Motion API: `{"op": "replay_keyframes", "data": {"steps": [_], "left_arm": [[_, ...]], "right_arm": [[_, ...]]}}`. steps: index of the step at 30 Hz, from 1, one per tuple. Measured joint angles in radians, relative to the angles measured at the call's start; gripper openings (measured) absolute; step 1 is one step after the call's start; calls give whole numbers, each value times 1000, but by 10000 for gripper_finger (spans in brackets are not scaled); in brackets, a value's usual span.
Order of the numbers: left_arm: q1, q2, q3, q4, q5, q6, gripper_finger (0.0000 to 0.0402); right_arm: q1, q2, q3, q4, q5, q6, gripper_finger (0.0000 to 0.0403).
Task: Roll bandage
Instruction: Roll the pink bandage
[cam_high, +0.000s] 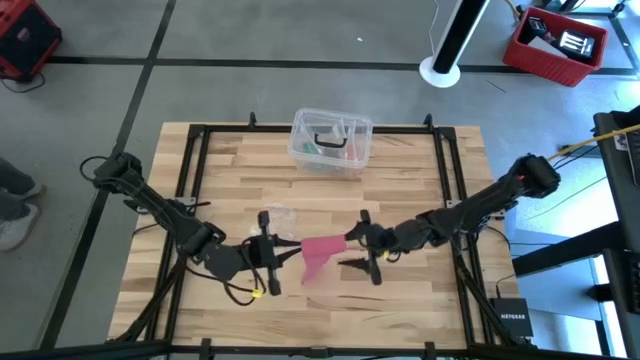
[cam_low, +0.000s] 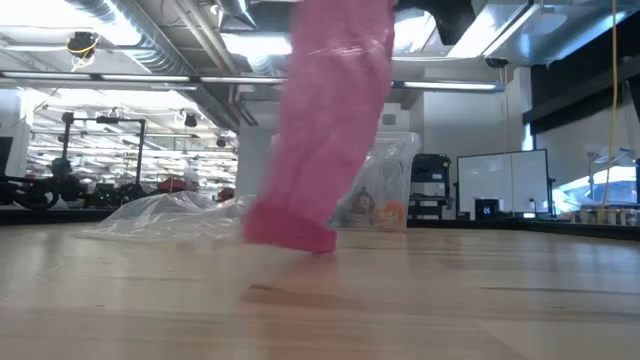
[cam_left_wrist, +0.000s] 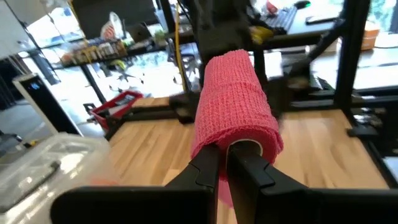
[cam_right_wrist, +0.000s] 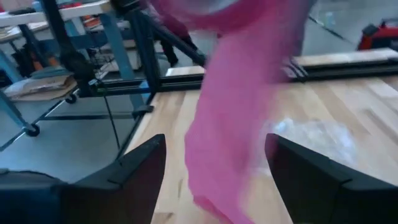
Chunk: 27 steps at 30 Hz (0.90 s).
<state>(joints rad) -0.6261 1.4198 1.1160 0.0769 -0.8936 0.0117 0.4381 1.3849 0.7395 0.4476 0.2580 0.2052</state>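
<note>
The bandage is a pinkish-red roll (cam_left_wrist: 236, 106) held level above the table's middle, with a loose strip (cam_low: 325, 120) hanging from it. The strip's lower end (cam_low: 290, 228) is folded over close to the wood; whether it touches the wood, I cannot tell. My left gripper (cam_high: 298, 247) is shut on the roll from the table's left. My right gripper (cam_right_wrist: 214, 168) comes from the table's right and stands open. Its fingers are on either side of the hanging strip (cam_right_wrist: 236, 124) without touching it. My left gripper pinches the roll's near end between its two fingers, at the lower rim (cam_left_wrist: 217, 146) beside the pale core (cam_left_wrist: 245, 147). The fingers (cam_left_wrist: 205, 168) run about level from the table's left, along the roll's axis. The roll is lifted clear and the strip hangs slack below it.
A crumpled clear plastic wrapper (cam_high: 275, 218) lies on the wood just beyond the grippers. A clear plastic box (cam_high: 332, 140) with small items stands at the table's far edge. Black frame rails (cam_high: 200, 160) run along the table's left and right sides.
</note>
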Motion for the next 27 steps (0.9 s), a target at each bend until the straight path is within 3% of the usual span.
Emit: {"op": "replay_keyframes", "data": {"steps": [6, 13, 27], "left_arm": [[20, 4, 0, 49, 22, 47, 13], [-7, -14, 0, 116, 22, 89, 13], [-16, -13, 0, 118, 23, 95, 13]], "right_arm": [[29, 83, -1, 76, 14, -27, 278], [27, 89, -1, 57, 60, -76, 278], [26, 148, 0, 196, 116, -162, 276]]}}
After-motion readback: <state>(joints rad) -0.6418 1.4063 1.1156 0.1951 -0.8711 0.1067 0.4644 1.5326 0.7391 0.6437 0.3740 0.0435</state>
